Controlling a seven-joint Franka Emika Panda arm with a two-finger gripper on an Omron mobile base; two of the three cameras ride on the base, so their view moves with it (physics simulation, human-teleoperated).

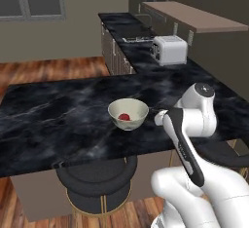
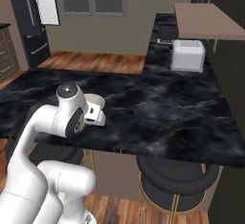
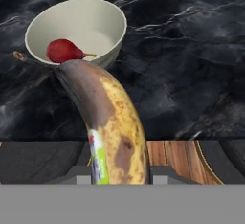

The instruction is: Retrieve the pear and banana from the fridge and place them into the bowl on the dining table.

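yellow-brown banana (image 3: 112, 127) stands clamped between the gripper (image 3: 119, 173) fingertips, a green-and-white sticker near its base too blurred to read. its long axis runs away from the hand, dark stem end pointing toward the cream bowl (image 3: 107, 12) on the black marble dining table (image 3: 191, 50); a red pear (image 3: 63, 50) lies inside.

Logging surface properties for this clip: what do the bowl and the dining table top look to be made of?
The bowl looks like glazed ceramic, possibly plastic: uniform cream-white, smooth, with a thin rim and soft shading inside. The dining table top looks like polished black marble: white veins run across a dark slab with a faint sheen.
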